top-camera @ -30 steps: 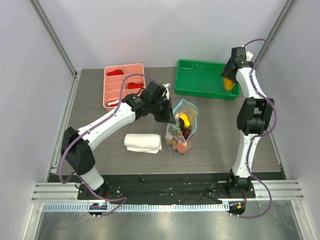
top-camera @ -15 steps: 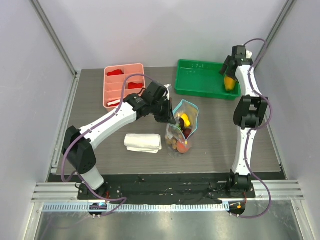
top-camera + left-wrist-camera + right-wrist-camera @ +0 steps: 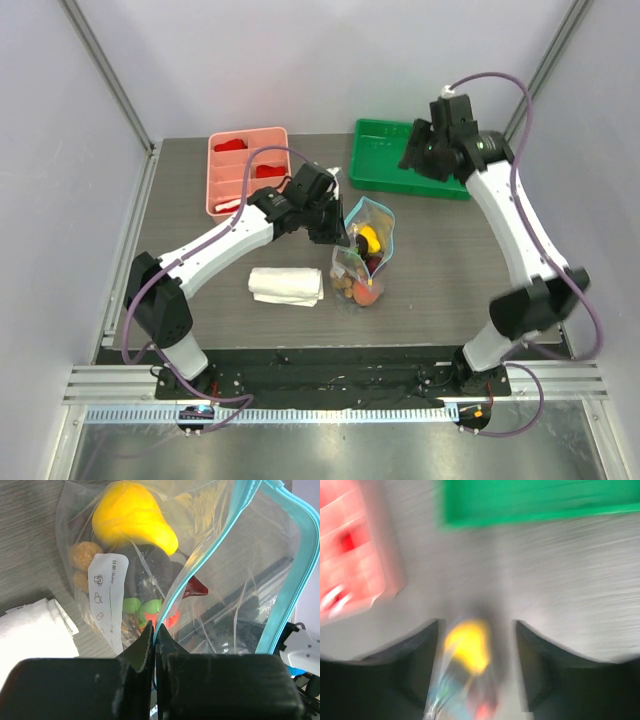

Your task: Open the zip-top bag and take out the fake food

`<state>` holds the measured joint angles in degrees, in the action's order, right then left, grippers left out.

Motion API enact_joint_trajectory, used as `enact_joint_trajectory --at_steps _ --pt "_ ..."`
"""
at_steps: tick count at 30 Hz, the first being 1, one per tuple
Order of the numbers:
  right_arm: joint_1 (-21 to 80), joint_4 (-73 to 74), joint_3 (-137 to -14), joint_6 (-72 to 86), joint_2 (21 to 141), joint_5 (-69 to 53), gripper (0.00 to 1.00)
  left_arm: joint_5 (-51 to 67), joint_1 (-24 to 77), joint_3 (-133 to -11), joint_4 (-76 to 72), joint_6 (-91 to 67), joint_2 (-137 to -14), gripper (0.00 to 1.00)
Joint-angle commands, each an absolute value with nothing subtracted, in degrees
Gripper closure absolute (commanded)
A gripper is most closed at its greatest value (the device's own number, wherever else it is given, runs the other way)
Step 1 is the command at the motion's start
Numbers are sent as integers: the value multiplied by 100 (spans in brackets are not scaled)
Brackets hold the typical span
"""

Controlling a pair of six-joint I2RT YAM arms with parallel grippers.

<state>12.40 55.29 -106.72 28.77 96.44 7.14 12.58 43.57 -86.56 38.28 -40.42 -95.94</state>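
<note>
Inside the zip-top bag (image 3: 250, 580) sits the fake food (image 3: 132, 517).

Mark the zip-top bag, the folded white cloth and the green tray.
zip-top bag (image 3: 372, 213): top external view, clear wall near its open mouth.
folded white cloth (image 3: 286, 285): top external view, middle of the fold.
green tray (image 3: 385, 155): top external view, bare floor at its left end.
</note>
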Motion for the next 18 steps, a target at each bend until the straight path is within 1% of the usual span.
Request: enact_joint_trajectory --at_steps 1,2,3,4,6,9,11,18 --pt "1905 5581 -9785 3076 8272 -68 52 1134 4342 -8851 3647 -3999 -9369 100" --pt "2064 5581 -9652 3163 8114 -270 58 1134 4342 -8859 3656 -3990 -9378 100" --pt "2179 5572 -9433 3277 7834 -325 60 1108 4342 -8868 3656 -3982 -9369 100" --pt "2301 5564 -9326 3296 7718 -377 64 1081 4342 -8886 3648 -3990 -9369 100" --pt "2706 5415 -9063 3374 7490 -483 67 1090 4342 -8894 3647 -4008 -9378 100" --pt "3180 5072 -8703 3480 7383 -720 68 1064 4351 -8938 3665 -4025 -9404 100" --pt "3417 4949 -8553 3603 7391 -668 68 1046 4351 -9017 3744 -4017 -9422 100" --pt "3524 4825 -8025 3604 7699 -616 73 914 4351 -9070 3823 -3973 -9387 100"
